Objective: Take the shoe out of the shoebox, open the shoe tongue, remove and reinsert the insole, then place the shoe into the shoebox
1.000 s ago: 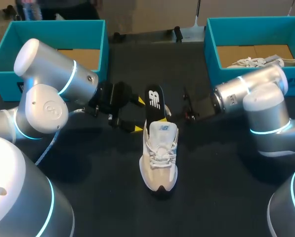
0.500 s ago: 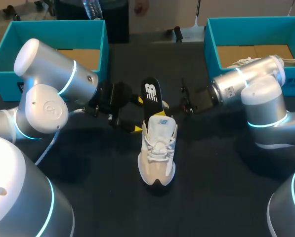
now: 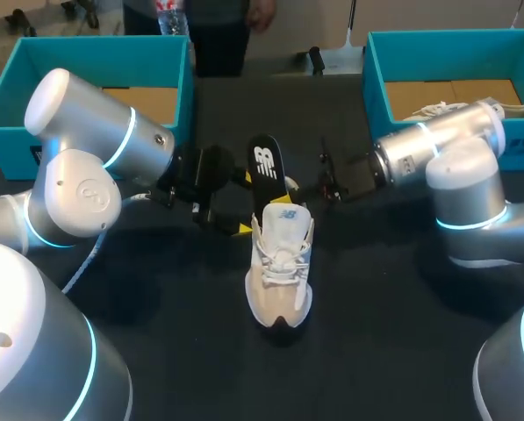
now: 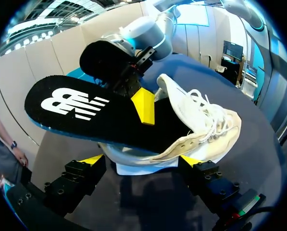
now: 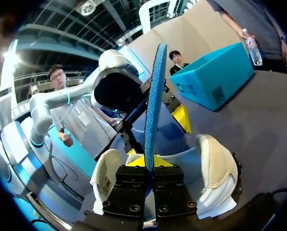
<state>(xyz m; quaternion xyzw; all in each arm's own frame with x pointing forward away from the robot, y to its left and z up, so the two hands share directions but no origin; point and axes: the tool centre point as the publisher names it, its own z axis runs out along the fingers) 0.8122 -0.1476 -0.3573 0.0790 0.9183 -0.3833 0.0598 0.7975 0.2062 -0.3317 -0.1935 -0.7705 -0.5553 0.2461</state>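
Note:
A white shoe (image 3: 279, 274) lies on the dark table, toe toward me. Out of its heel opening rises the black insole (image 3: 264, 168) with a white logo, tilted back. My right gripper (image 3: 293, 187) is shut on the insole's edge; in the right wrist view the insole (image 5: 154, 103) stands edge-on between the yellow tips of that gripper (image 5: 148, 161), with the shoe (image 5: 216, 168) below. My left gripper (image 3: 244, 204) is open just left of the heel. In the left wrist view the insole (image 4: 100, 113) and shoe (image 4: 205, 127) lie just ahead of the left gripper (image 4: 141, 160).
A teal shoebox (image 3: 7, 105) stands at the back left. A second teal shoebox (image 3: 374, 83) at the back right holds another white shoe (image 3: 450, 109). A small dark object (image 3: 317, 60) lies at the table's far edge.
My right gripper has drawn the insole a little back and to the left, and the shoe has shifted slightly with it. The left arm has stayed still.

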